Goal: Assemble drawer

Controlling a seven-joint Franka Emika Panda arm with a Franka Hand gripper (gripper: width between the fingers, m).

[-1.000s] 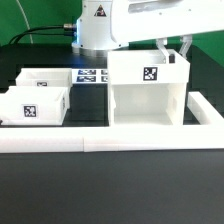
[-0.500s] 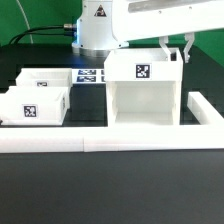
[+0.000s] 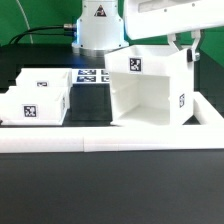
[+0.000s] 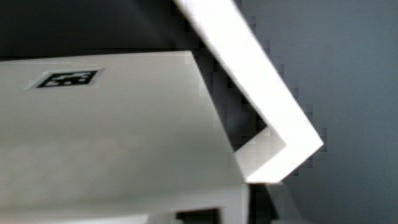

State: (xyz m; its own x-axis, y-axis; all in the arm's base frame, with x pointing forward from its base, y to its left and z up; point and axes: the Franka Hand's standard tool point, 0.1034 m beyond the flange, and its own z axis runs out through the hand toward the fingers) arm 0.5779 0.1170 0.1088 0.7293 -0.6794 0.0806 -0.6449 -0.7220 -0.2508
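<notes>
The large white drawer case (image 3: pixel 150 90) stands at the exterior view's right, turned so one corner faces the camera, with tags on two faces. My gripper (image 3: pixel 189 56) sits on its far upper right edge, shut on the case wall. Two small open-top trays (image 3: pixel 45 82) (image 3: pixel 35 108) stand one behind the other at the exterior view's left. In the wrist view a flat face of the case (image 4: pixel 107 130) with a tag (image 4: pixel 71 78) fills the lower left of the picture. My fingers do not show clearly there.
The long low white border rail (image 3: pixel 100 140) runs along the front and up the exterior view's right side. The marker board (image 3: pixel 92 75) lies behind the trays. The robot base (image 3: pixel 97 25) stands at the back. A white bar (image 4: pixel 249 70) crosses the wrist view.
The case has turned about its vertical axis, from facing the camera squarely to standing corner-on. The gripper moved with it toward the exterior view's right. The trays have not moved.
</notes>
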